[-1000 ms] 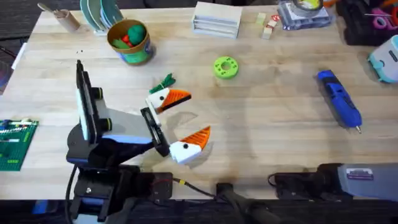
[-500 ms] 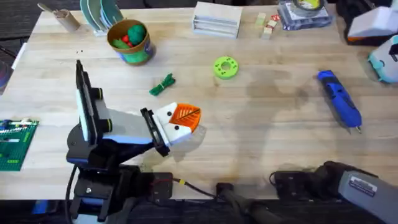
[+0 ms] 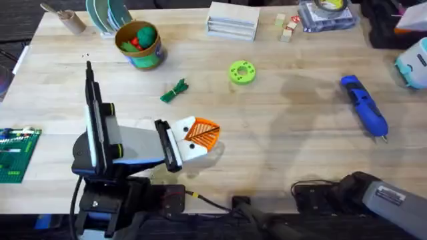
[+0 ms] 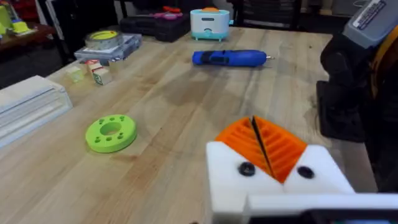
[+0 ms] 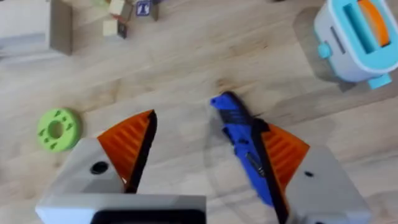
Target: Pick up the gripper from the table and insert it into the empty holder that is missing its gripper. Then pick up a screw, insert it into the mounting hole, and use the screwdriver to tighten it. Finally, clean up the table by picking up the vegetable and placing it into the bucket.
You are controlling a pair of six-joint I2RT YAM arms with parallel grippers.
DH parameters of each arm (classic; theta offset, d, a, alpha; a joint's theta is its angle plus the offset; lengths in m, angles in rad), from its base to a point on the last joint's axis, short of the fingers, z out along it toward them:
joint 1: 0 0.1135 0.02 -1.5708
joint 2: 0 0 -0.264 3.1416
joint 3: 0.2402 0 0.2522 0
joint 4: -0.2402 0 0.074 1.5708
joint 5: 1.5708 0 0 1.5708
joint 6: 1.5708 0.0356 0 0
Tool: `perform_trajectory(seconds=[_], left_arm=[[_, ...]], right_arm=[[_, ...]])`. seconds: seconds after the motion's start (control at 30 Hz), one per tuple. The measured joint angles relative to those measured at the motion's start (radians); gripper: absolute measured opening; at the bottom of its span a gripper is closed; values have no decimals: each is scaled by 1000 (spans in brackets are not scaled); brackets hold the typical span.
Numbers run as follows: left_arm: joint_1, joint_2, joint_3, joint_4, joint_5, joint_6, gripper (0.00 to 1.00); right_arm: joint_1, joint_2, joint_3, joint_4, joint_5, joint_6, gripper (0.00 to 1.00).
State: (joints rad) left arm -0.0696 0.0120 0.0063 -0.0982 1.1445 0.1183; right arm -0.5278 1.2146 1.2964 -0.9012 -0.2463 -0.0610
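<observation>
The left arm's fingers [image 3: 195,139] are pressed together, their orange ribbed pads [image 4: 264,142] meeting along a thin dark line with nothing between them; they sit low over the counter [image 3: 287,127] just ahead of the left base. The right arm's fingers [image 5: 205,155] stand wide apart, and the wrist view looks down between them at the screwdriver [image 5: 245,146], which lies flat on the wood below. From overhead, the screwdriver [image 3: 365,114] rests well to the right, its thin metal tip pointing toward the near edge.

The vegetable [image 3: 175,91] lies on the counter between the bucket [image 3: 140,45] and the closed left fingers, touching neither. The bucket stands upright at the far left, yellow-orange rim up, and holds a round green ball [image 3: 143,33] and a small red piece [image 3: 133,43]. Just behind it, teal plates [image 3: 107,15] stand on edge.

A lime-green disc [image 3: 242,72] lies near the middle of the counter, apart from everything else. A clear plastic box [image 3: 325,16] at the back edge, right of centre, holds a yellow-rimmed roll, its contents otherwise too small to tell.
</observation>
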Motion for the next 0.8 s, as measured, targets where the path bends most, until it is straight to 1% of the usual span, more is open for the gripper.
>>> perform_trajectory(seconds=[0.07,0.17,0.4,0.43,0.47,0.6,0.8], left_arm=[[0,0,0,0,8,7,12],[0,0,0,0,15,12,12],[0,0,0,0,16,17,12],[0,0,0,0,16,17,12],[0,0,0,0,16,17,12],[0,0,0,0,16,17,12],[0,0,0,0,16,17,12]], right_arm=[[0,34,0,33,18,-20,994],[0,103,0,58,33,-94,994],[0,321,0,3,59,-383,994],[9,460,0,3,67,-532,994],[21,525,0,9,67,-578,994],[30,575,-2,8,67,-619,994],[30,584,-2,0,106,-720,994]])
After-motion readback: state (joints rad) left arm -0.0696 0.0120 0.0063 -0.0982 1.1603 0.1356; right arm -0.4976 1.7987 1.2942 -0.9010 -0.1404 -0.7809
